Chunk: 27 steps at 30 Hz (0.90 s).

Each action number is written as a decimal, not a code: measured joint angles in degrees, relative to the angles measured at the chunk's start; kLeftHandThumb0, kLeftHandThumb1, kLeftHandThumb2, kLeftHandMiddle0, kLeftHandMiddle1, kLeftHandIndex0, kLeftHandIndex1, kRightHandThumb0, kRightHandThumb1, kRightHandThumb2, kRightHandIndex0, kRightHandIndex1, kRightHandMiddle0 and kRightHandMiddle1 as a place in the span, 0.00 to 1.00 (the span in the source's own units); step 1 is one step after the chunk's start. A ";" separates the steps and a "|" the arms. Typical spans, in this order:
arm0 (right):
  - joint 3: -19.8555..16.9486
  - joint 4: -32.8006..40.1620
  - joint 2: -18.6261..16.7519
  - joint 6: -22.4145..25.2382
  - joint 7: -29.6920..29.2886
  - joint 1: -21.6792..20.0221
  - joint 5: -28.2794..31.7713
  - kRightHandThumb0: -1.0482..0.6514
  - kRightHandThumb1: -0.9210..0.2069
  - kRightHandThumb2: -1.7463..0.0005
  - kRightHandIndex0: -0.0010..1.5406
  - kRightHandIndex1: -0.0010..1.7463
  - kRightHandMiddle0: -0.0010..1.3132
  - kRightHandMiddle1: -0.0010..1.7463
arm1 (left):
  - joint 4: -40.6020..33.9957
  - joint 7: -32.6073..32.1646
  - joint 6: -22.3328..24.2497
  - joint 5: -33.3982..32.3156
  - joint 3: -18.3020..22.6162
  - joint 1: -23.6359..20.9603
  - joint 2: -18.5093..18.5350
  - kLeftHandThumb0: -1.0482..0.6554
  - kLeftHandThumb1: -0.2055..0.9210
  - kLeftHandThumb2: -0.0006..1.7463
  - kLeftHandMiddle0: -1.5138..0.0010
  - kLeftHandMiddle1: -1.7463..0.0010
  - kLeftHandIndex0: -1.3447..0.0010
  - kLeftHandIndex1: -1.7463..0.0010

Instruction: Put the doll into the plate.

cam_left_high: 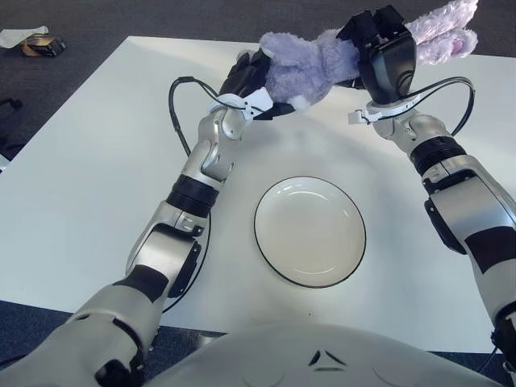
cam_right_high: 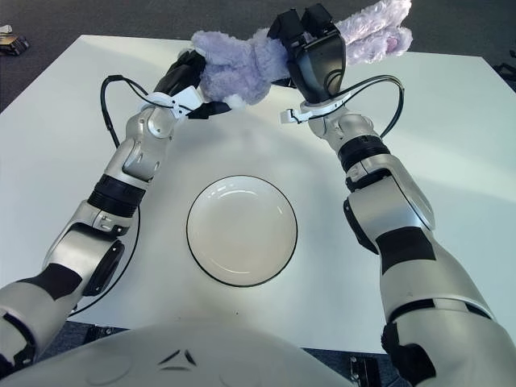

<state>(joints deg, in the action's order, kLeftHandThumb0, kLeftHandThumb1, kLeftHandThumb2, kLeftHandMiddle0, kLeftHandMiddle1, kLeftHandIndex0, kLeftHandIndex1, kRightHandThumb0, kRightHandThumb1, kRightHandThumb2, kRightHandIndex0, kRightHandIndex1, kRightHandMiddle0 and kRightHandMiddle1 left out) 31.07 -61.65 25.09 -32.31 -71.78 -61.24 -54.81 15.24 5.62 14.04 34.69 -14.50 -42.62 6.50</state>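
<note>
Left eye view: doll (cam_left_high: 310,64), a lilac plush rabbit, is held in the air above the far side of the bench (cam_left_high: 89,169), lying roughly level, ears toward the robot's right. It is gripped by 1 hand. The left hand (cam_left_high: 248,76) is open against its rump end; the right hand (cam_left_high: 379,44) is clamped around the neck, with the ears sticking out past it. The plate (cam_left_high: 310,231) is seen nearer the robot, white with a dark rim, nothing in it, well apart from the doll.

Step in hand, as judged: carry to the plate, lift apparently done.

How it is best done:
- Both arms are to be drawn back toward the robot together, so the plush is not stretched or twisted between the 2 hands.
- The doll's middle is to be centred over the plate's well before lowering.
- It is to be lowered until the body touches, then the right hand released; the soft body will sag, so the ears may be left draped over the rim.
- The plate must not be nudged by the wrists.
</note>
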 measured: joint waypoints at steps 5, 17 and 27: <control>0.82 1.16 0.39 1.81 -0.05 0.05 -0.96 0.62 0.63 0.18 0.47 0.97 0.35 1.00 | 1.09 -1.53 -0.73 -0.60 -0.04 -0.13 -0.07 0.00 1.00 0.23 0.91 0.96 0.98 0.98; 2.30 2.95 0.53 5.73 -2.08 1.19 -2.63 0.61 0.64 0.16 0.46 1.00 0.35 1.00 | 5.04 -7.24 -6.64 -0.52 -0.67 -0.75 0.16 0.00 1.00 0.18 0.96 0.97 1.00 0.97; 2.33 3.46 0.60 5.10 -2.02 1.35 -2.26 0.62 0.65 0.16 0.48 0.97 0.36 1.00 | 9.49 -18.91 -14.98 5.61 -4.50 -1.52 2.49 0.00 0.97 0.10 1.00 1.00 1.00 1.00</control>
<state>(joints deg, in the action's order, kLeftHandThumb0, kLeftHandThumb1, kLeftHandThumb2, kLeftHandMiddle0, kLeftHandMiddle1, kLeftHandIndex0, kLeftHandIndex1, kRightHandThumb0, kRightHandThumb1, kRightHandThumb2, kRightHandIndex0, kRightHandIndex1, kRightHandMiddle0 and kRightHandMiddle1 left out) 33.40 -58.18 25.70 -27.21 -73.80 -59.89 -57.07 24.74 -13.29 -0.94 40.30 -19.00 -44.14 8.99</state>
